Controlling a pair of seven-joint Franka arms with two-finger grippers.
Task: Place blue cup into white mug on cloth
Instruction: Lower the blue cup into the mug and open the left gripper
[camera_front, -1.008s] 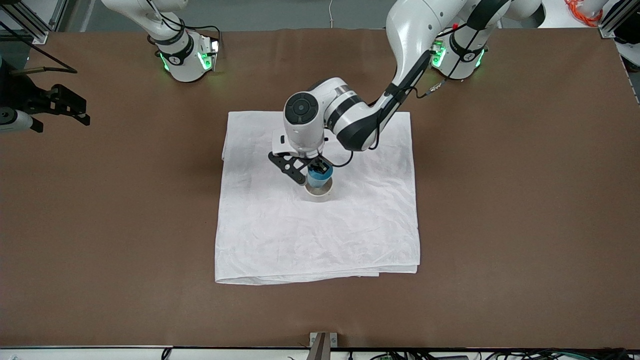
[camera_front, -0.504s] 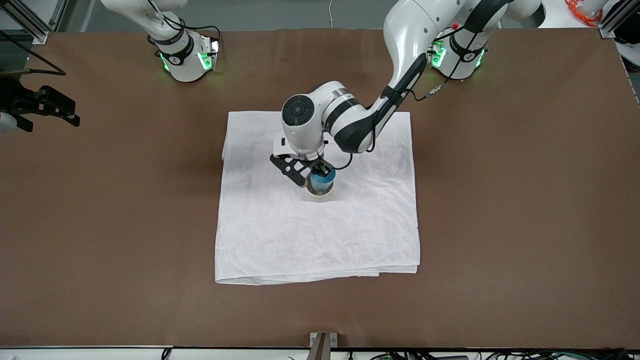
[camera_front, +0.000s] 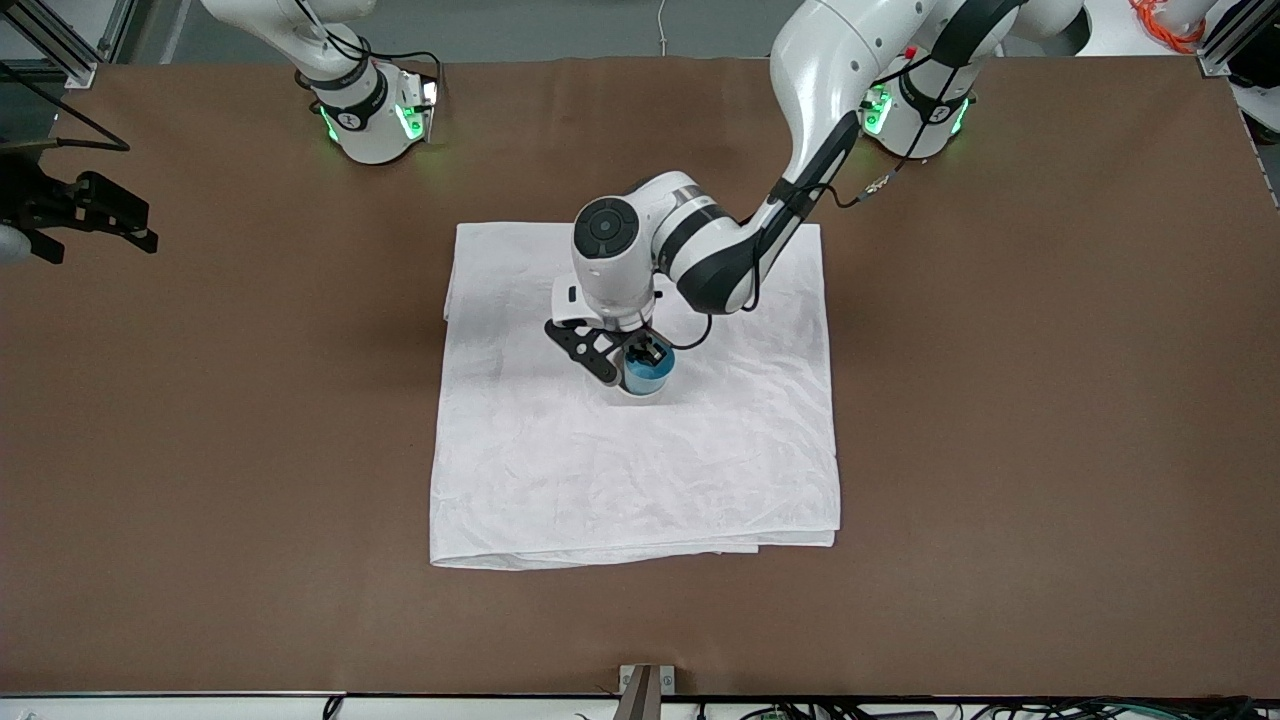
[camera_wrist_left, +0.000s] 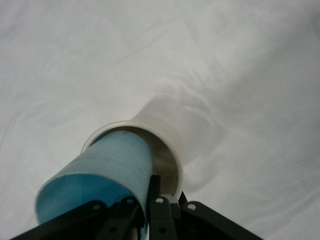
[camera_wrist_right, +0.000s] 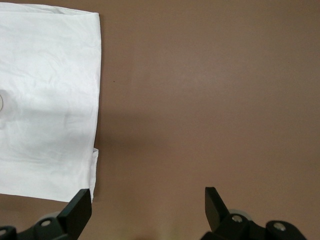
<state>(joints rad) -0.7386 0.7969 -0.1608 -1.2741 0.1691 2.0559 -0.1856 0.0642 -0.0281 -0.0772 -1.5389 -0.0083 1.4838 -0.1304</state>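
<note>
The brown table (camera_front: 1000, 420) is carrying the white cloth (camera_front: 700, 470), spread out near its middle, and the work is all happening on the part of that cloth lying closer to the arms' bases.

The left arm (camera_front: 800, 170) is reaching down over the cloth from its base, and over the last second its wrist has been sinking: the blue cup was hanging clearly above the mug's rim, then half in, and now only its top is showing over the mug. The right arm is waiting off at its own end of the table, with the right gripper (camera_wrist_right: 147, 202) hanging over bare table beside the cloth's edge, its fingers standing wide apart and holding nothing.

The white mug (camera_front: 640, 390) is standing upright on the cloth. The blue cup (camera_wrist_left: 107, 172) is sitting inside it, its lower part hidden by the mug's wall, leaning a little toward one side of the rim.

The left gripper (camera_front: 650, 352) is pinching the cup's rim, one finger inside and one outside, clamped tight.

The lowering looks nearly finished; what seems left is letting go and lifting straight up, so the cup is not dragged back out.
</note>
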